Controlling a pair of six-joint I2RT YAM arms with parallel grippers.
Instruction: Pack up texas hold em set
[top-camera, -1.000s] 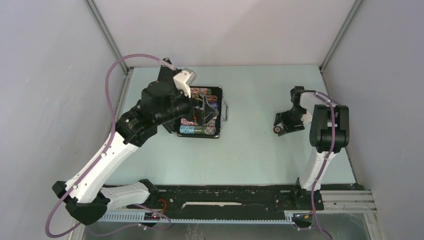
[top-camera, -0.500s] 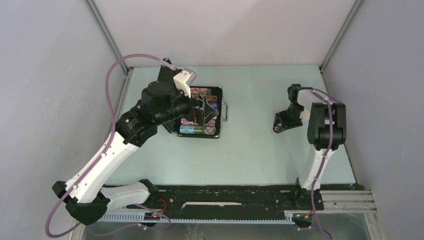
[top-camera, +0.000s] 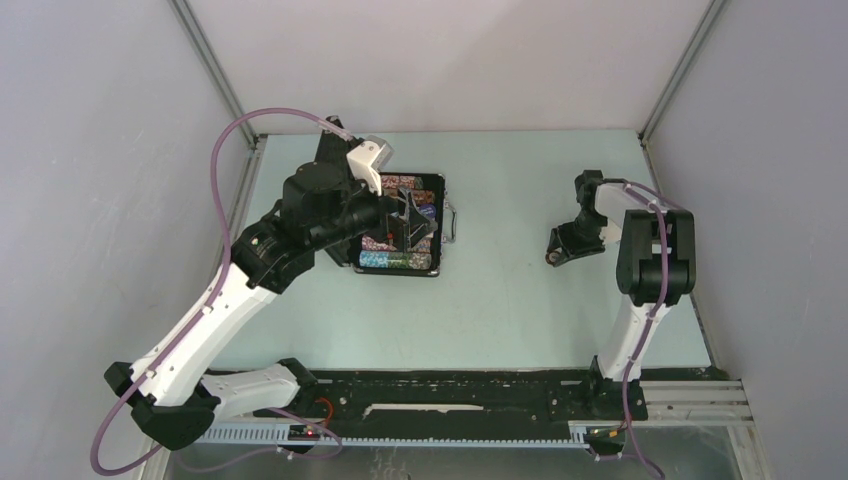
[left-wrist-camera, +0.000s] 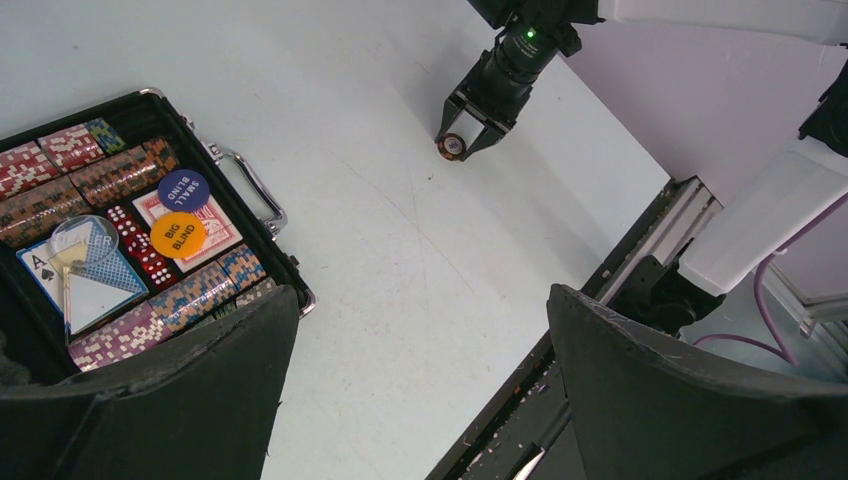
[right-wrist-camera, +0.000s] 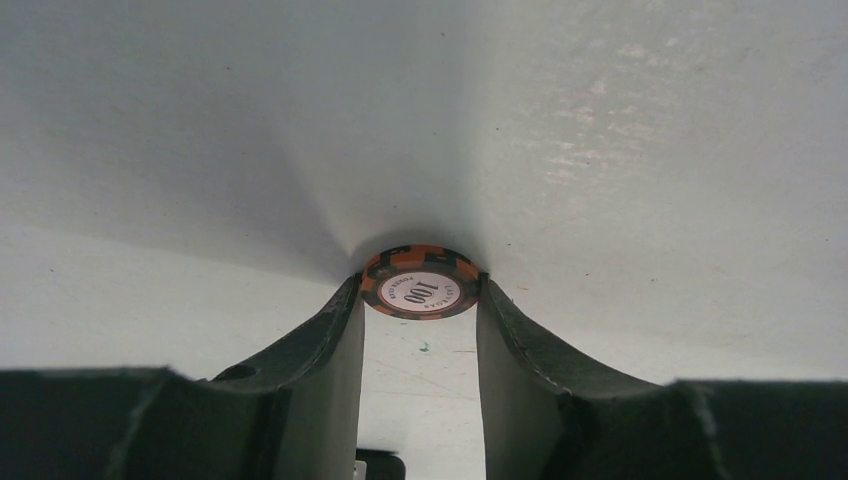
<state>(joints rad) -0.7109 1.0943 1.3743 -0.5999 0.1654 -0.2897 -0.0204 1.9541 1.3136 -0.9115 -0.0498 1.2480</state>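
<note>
Ok, R gripper (top-camera: 553, 258) clamped on orange/black 100 chip (right-wrist-camera: 420, 287), down by the table (left-wrist-camera: 400, 230), well right of the case (left-wrist-camera: 80, 115). Case open w/ chip rows (left-wrist-camera: 185, 300), cards (left-wrist-camera: 225, 232), blind btns (left-wrist-camera: 178, 234) inside. L gripper (left-wrist-camera: 420, 300) spread wide, holding nothing, over the case.

Robot lab test cell, probably; not home or shop.
- Pale green flat tabletop (top-camera: 500, 310) boxed on three sides by plain grey wall panels (top-camera: 430, 60).
- Silver metal frame posts (top-camera: 212, 68) rise from both far corners.
- Black metal mounting rail (top-camera: 470, 385) along near edge; white slotted cable duct (top-camera: 250, 433) toward near-left corner.
- Two black-and-white jointed robot arms (top-camera: 200, 330) bolted at near edge, purple flexible hoses (top-camera: 222, 150) looped over them.
</note>
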